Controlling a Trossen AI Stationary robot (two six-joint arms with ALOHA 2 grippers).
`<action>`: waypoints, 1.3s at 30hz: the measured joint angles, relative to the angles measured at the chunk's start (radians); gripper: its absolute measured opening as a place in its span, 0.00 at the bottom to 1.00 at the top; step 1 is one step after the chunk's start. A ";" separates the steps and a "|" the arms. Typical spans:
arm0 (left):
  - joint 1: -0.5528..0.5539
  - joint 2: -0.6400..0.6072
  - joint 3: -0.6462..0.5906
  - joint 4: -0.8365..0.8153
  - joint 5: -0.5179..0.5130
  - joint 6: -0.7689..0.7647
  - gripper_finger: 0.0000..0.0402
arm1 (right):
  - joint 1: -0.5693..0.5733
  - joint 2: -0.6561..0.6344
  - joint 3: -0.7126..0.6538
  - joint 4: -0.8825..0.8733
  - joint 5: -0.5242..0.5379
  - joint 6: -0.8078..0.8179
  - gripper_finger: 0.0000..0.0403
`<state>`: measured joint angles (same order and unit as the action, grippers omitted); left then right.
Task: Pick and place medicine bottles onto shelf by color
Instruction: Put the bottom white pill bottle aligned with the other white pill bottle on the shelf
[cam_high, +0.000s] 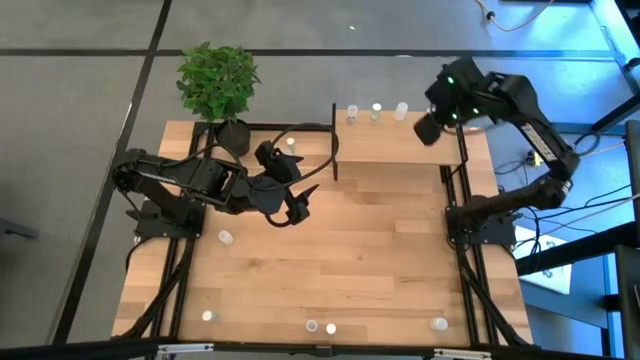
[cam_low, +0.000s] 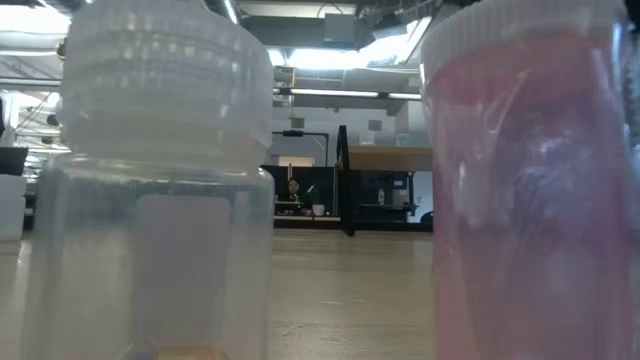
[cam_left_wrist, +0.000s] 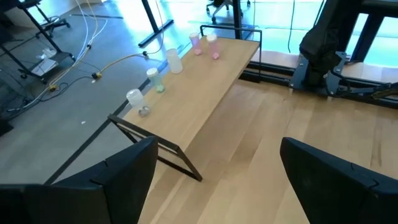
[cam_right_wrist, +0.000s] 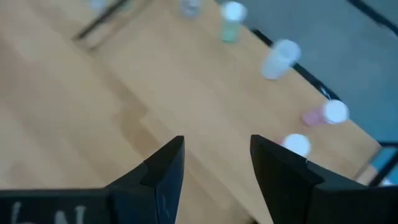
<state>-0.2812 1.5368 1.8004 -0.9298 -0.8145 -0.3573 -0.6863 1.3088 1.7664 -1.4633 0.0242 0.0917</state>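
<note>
The light-wood shelf (cam_high: 400, 145) stands at the table's far right. Several tiny bottles stand in a row along its far edge (cam_high: 377, 110); in the left wrist view they are white (cam_left_wrist: 135, 99), green (cam_left_wrist: 153, 78), clear (cam_left_wrist: 173, 60) and pink (cam_left_wrist: 212, 45). My right gripper (cam_high: 430, 125) hovers open and empty over the shelf's right end, above the two pink bottles (cam_right_wrist: 323, 113). My left gripper (cam_high: 295, 205) is open and empty over the table's middle, left of the shelf (cam_left_wrist: 205, 93). Loose bottles stand on the table (cam_high: 226, 237), several near its front edge (cam_high: 312, 326).
A potted plant (cam_high: 218, 85) stands at the table's far left, with one bottle (cam_high: 290, 143) near it. Two bottles stand right in front of the low camera, one white-capped (cam_low: 150, 180) and one pink (cam_low: 530, 180). A black post (cam_high: 334, 140) marks the shelf's left end.
</note>
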 joint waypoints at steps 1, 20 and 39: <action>-0.003 0.000 0.000 0.000 0.001 -0.001 0.83 | 0.030 -0.021 -0.003 0.000 0.000 -0.001 0.46; -0.088 -0.005 0.000 -0.005 0.236 0.006 0.83 | 0.686 -0.140 -0.024 0.013 0.000 -0.045 0.46; -0.261 -0.120 0.000 -0.332 0.303 -0.572 0.83 | 1.000 -0.095 -0.024 0.182 0.047 -0.099 0.46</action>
<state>-0.5422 1.4164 1.8004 -1.2616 -0.5113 -0.9292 0.3133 1.2139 1.7420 -1.2815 0.0709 -0.0070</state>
